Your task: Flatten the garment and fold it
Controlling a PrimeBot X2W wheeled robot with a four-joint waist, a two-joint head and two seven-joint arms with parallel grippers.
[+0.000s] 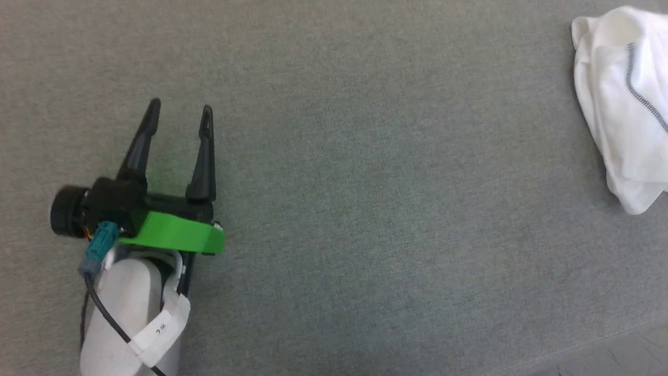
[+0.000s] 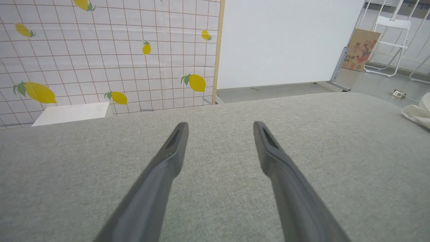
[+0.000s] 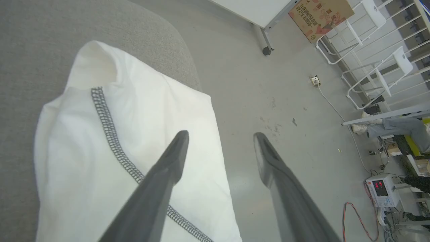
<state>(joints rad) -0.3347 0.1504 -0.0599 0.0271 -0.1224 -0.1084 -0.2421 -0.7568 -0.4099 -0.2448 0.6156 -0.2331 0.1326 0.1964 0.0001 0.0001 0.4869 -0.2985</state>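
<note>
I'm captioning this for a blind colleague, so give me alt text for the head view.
The left gripper, open and holding nothing, sits at lower left over a grey fabric surface. A folded white garment with a dark stitched seam lies at the far right, cut off by the frame.

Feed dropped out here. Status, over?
Left gripper open, jaws over grey surface. Right gripper open, jaws above shirt. Shirt folded at surface edge. Nothing in the way.

Left tool (image 1: pixel 181 105): dark fingers (image 1: pixel 204 156), green bracket (image 1: pixel 177 236), white forearm (image 1: pixel 130 303), black cable (image 1: pixel 102 308).
</note>
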